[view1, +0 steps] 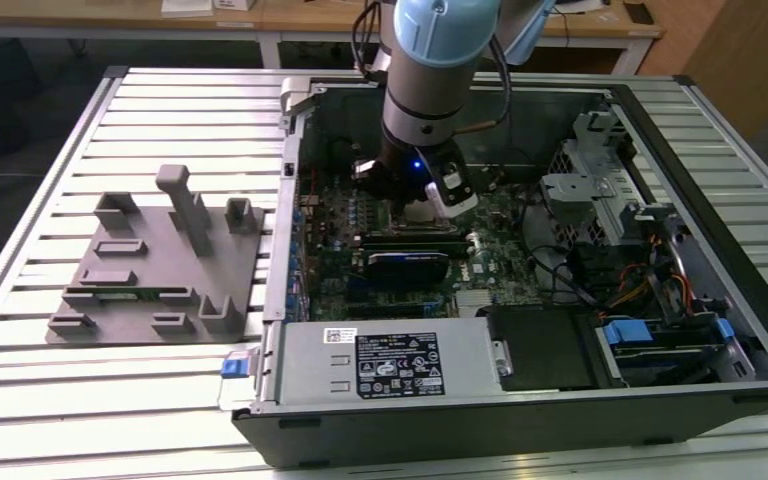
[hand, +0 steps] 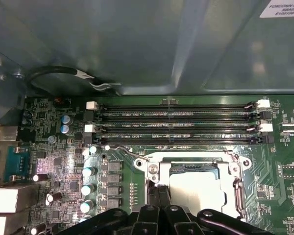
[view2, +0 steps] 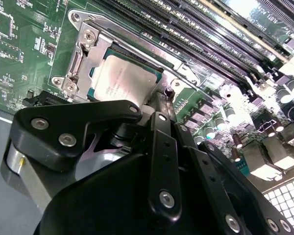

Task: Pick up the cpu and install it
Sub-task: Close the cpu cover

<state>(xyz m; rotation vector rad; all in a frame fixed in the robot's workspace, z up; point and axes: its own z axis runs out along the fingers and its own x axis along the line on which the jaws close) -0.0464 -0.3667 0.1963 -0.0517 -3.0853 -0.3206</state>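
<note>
The cpu (view2: 123,82), a small square chip with a pale silvery top, lies flat inside the metal socket frame (view2: 83,46) on the green motherboard; the first wrist view shows the cpu (hand: 201,188) as well. My gripper (hand: 159,190) stands at one edge of the chip with its two black fingers (hand: 155,196) pressed together and nothing visible between them. In the exterior view the gripper (view1: 420,203) reaches down into the open computer case (view1: 651,110), over the middle of the board.
Long black memory slots (hand: 176,125) run beside the socket. A grey labelled power-supply box (view1: 384,365) sits at the case's near side. Drive bays and cables (view1: 624,260) fill the exterior view's right. A grey fixture plate (view1: 157,265) lies on the slatted table.
</note>
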